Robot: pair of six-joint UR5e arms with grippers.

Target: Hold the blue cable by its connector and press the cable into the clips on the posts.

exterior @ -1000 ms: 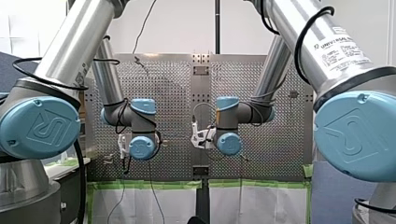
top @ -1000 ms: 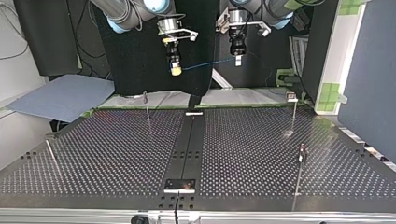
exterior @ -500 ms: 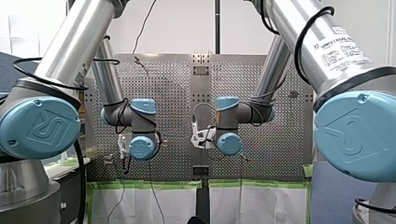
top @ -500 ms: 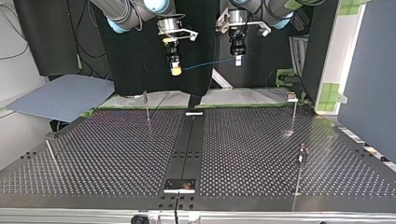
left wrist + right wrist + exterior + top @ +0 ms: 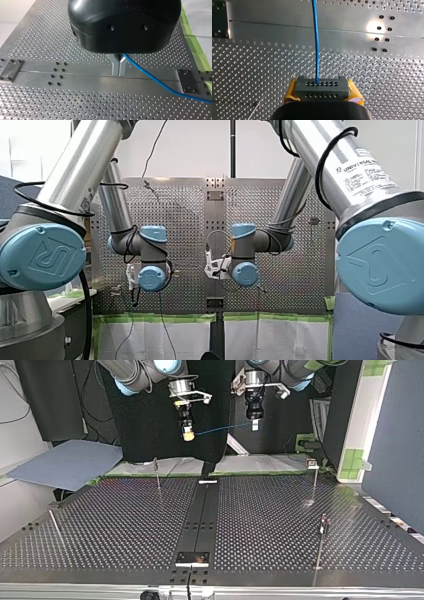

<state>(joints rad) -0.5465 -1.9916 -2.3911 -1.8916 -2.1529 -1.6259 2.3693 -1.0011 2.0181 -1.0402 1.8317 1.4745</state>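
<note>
Over the last second nothing had moved. Both arms hung where they had been, and the cable (image 5: 220,429) ran between them at the same slight slope. My right gripper (image 5: 322,93) pinched the connector (image 5: 322,85) between its yellow pads (image 5: 290,92), and the cable left the connector's face straight ahead over the bench (image 5: 249,62). My left gripper (image 5: 119,67) had its metal fingers (image 5: 115,65) pressed together on the cable further along, with the free length trailing away beside it.

In the top view the span hung in the air above the bench's far edge, near the middle strip (image 5: 202,510). It was well above every post and touched none. One post (image 5: 157,474) stood near the far edge, left of the strip. A second post (image 5: 314,479) stood toward the far right corner, and a third post (image 5: 320,545) by the right edge, nearer the camera. No clip held any cable.

I judged this a pause: the grasp looked settled, routing had not begun, and the stillness gained nothing for the task. The next move would need both arms to carry the taut span down onto a clip together, with the tension kept so that the connector did not slip in the pads.
</note>
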